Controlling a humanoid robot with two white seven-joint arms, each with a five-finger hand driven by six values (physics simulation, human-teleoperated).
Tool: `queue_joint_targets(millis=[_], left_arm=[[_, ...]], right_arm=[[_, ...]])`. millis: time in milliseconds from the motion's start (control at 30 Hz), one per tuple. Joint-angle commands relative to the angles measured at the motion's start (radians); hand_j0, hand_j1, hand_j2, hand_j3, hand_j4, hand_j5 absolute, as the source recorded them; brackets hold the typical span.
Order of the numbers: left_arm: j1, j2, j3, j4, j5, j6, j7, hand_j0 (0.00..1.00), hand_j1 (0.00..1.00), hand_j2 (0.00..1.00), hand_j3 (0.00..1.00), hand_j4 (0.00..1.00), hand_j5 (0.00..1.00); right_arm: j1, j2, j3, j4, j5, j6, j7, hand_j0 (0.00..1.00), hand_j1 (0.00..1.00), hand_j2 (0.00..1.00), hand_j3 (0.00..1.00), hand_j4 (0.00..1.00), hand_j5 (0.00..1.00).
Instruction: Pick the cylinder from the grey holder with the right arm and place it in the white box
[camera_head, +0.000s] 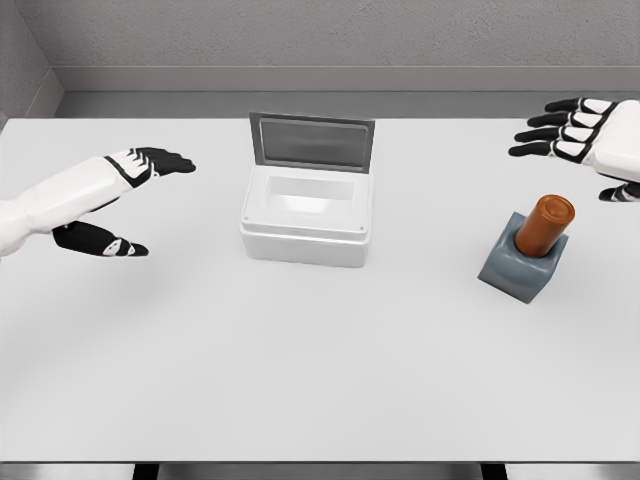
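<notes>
head view
cylinder (545, 224): seated in grey holder (517, 266), right side of table (320, 380); long axis near upright, top leaning slightly right and away.
appearance: smooth orange-brown, flat round top, lower part sunk in the holder.
markings: none legible.
white box (306, 226): table centre, lid raised at the back, well apart from the holder.
right hand (585, 135): beyond the cylinder, fingers extended, holding nothing.
left hand (130, 200): left of the box, fingers released.
</notes>
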Motion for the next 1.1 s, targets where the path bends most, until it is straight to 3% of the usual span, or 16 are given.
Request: queue_joint_targets(millis=[0,200,267,367,400,467,533,600,700,767,833,1067], left_arm=[[0.0,0.001,0.001,-0.001,0.007,0.002,0.0,1.0,1.0,1.0,1.0,1.0,1.0],[0.0,0.001,0.009,0.002,0.032,0.003,0.0,1.0,1.0,1.0,1.0,1.0,1.0],[0.0,0.003,0.015,0.027,0.099,0.005,-0.032,1.0,1.0,1.0,1.0,1.0,1.0],[-0.017,-0.005,0.021,0.037,0.179,0.147,-0.168,1.0,1.0,1.0,1.0,1.0,1.0],[-0.021,-0.017,0.023,0.044,0.216,0.155,-0.173,1.0,1.0,1.0,1.0,1.0,1.0],[-0.037,-0.029,0.021,0.074,0.352,0.21,-0.177,1.0,1.0,1.0,1.0,1.0,1.0],[-0.08,-0.069,0.021,0.12,0.449,0.267,-0.264,1.0,1.0,1.0,1.0,1.0,1.0],[-0.1,-0.086,0.021,0.134,0.526,0.325,-0.264,1.0,1.0,1.0,1.0,1.0,1.0],[-0.117,-0.129,0.021,0.156,0.535,0.368,-0.264,1.0,1.0,1.0,1.0,1.0,1.0],[-0.13,-0.143,0.021,0.166,0.55,0.408,-0.264,1.0,1.0,1.0,1.0,1.0,1.0],[-0.141,-0.143,0.018,0.177,0.65,0.457,-0.264,1.0,1.0,1.0,1.0,1.0,1.0],[-0.15,-0.151,0.021,0.212,0.638,0.459,-0.264,1.0,1.0,1.0,1.0,1.0,1.0]], right_arm=[[0.0,0.003,-0.003,0.0,-0.006,0.001,0.008,1.0,1.0,1.0,1.0,1.0,1.0],[0.0,0.034,-0.036,0.001,0.0,0.001,0.084,1.0,1.0,1.0,1.0,1.0,1.0],[-0.003,0.034,-0.036,0.005,-0.003,0.001,0.084,1.0,1.0,1.0,1.0,1.0,1.0],[0.0,0.046,-0.026,0.023,-0.002,0.001,0.099,1.0,1.0,1.0,1.0,1.0,1.0],[0.0,0.066,-0.019,0.029,0.0,0.001,0.096,1.0,1.0,1.0,1.0,1.0,1.0],[-0.003,0.061,0.004,0.04,0.0,0.001,0.091,1.0,1.0,1.0,1.0,1.0,1.0],[-0.011,0.047,-0.008,0.041,0.001,0.001,0.111,1.0,1.0,1.0,1.0,1.0,1.0],[-0.015,0.066,-0.008,0.064,-0.008,0.001,0.267,1.0,1.0,1.0,1.0,1.0,1.0],[-0.041,0.098,-0.009,0.117,-0.066,0.001,0.477,1.0,1.0,1.0,1.0,1.0,1.0],[-0.049,0.13,-0.013,0.113,-0.111,0.001,0.477,1.0,1.0,1.0,1.0,1.0,1.0],[-0.067,0.143,-0.013,0.112,-0.109,0.001,0.477,0.99,0.99,0.99,0.99,0.99,0.99],[-0.092,0.189,-0.005,0.109,-0.065,0.001,0.477,0.99,0.99,0.99,0.99,0.99,0.99]])
